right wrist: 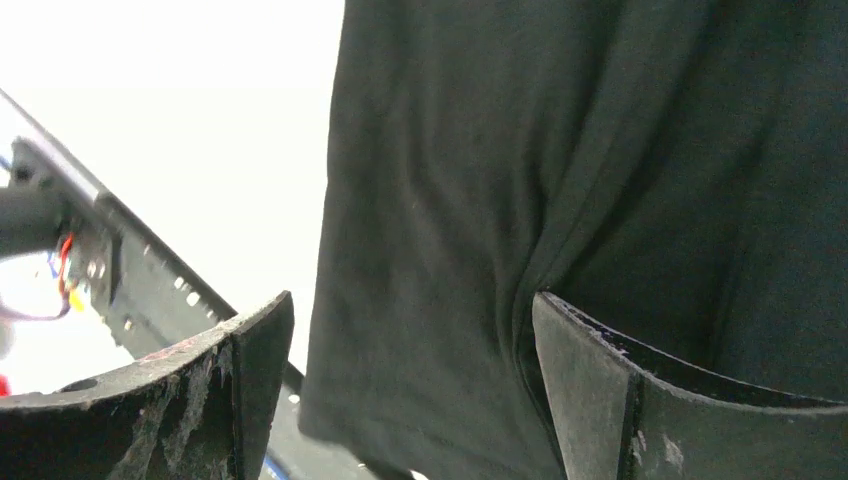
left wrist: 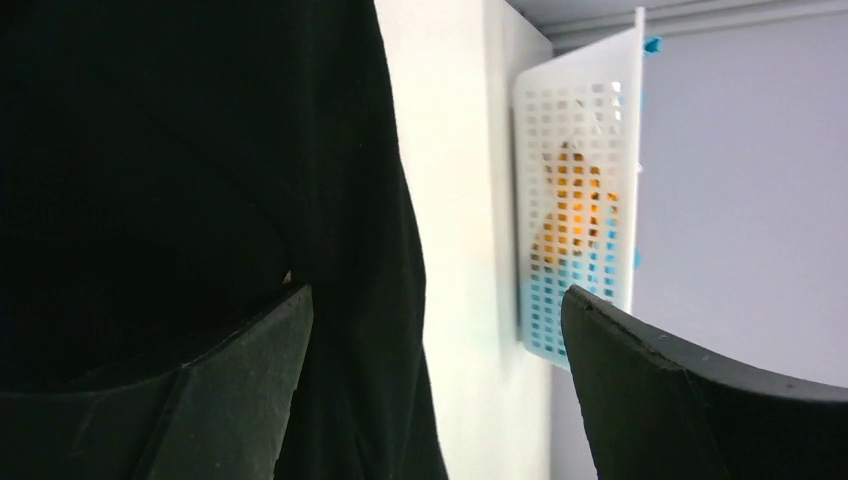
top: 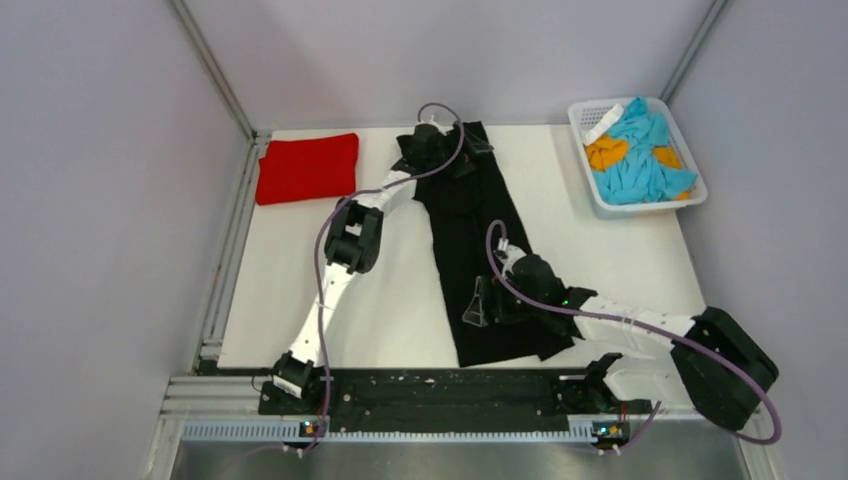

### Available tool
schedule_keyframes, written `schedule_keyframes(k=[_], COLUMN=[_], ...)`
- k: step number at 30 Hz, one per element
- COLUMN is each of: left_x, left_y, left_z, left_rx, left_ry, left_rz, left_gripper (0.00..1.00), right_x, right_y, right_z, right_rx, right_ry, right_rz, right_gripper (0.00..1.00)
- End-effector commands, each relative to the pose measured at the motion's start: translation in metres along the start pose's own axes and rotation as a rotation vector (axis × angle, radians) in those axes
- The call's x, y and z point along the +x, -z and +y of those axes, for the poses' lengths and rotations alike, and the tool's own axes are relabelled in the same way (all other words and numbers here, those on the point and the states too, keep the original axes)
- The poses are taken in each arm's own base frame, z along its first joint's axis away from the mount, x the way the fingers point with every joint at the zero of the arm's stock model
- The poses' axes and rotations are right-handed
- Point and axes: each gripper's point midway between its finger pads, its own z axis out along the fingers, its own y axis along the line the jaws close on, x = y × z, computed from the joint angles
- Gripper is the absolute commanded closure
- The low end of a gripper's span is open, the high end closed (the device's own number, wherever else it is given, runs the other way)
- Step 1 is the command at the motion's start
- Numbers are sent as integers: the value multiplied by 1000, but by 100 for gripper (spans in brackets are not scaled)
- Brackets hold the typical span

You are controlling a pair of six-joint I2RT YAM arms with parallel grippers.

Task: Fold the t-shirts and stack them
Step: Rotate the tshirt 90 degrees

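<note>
The black t-shirt (top: 470, 230) lies on the white table as a long narrow strip running from the far middle to the near edge. The red t-shirt (top: 307, 167) lies folded at the far left. My left gripper (top: 445, 150) is over the strip's far end. In the left wrist view the left gripper (left wrist: 435, 300) is open, with the right edge of the black cloth (left wrist: 200, 150) between its fingers. My right gripper (top: 487, 303) is over the strip's near end. In the right wrist view the right gripper (right wrist: 412, 305) is open, straddling a black fold (right wrist: 600, 120).
A white lattice basket (top: 650, 208) holding blue and orange cloth stands at the far right corner; it also shows in the left wrist view (left wrist: 575, 120). A black rail (top: 430, 390) with the arm bases runs along the near edge. Grey walls enclose the table.
</note>
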Motion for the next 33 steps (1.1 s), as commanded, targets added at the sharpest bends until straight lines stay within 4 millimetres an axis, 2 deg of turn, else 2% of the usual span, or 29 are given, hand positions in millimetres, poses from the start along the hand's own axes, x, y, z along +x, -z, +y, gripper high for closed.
schedule_keyframes(k=[1,2,4,6,7,14,18,21,23,24,27,28,29,30,31,33], left_x=[7,11,9,4,1,8,-4,-19,-21,-19,-11,-2,-4,10,15,38], left_y=[0,3,7,11,12,6,24,51,73,85,126,139,157,171,195,230], left_z=[-26,-28,-19,-1,0,-40,-81,-120,-144,-148,-153,-134,-146,-127,-135,-125], left_rx=[194,184,108,13,12,249,271,244,215,168,9,-81,-108,-175,-191,-228], left_ry=[-22,-55,-128,-162,-180,-202,-288,-387,-461,-490,-586,-593,-621,-621,-633,-615], left_rz=[51,60,33,4,-6,62,53,22,11,18,13,26,-13,5,-27,-45], left_gripper=[1,1,1,1,1,1,1,1,1,1,1,1,1,1,1,1], right_x=[32,34,28,18,12,-30,-58,-73,-71,-66,-47,-39,-32,-25,-20,-8], right_y=[-12,-16,-23,-28,-30,-29,-9,12,26,32,47,50,52,54,57,62], right_z=[59,69,80,83,83,112,98,69,47,38,16,11,9,6,3,-8], right_rx=[-220,-252,-271,-249,-236,-277,-141,34,142,183,265,275,271,267,267,304], right_ry=[143,174,202,218,224,221,238,221,204,198,156,149,144,138,131,105], right_rz=[153,166,163,147,128,-21,-142,-214,-216,-205,-150,-125,-109,-89,-77,-48], right_gripper=[13,13,14,14,14,13,13,13,13,13,13,13,13,13,13,12])
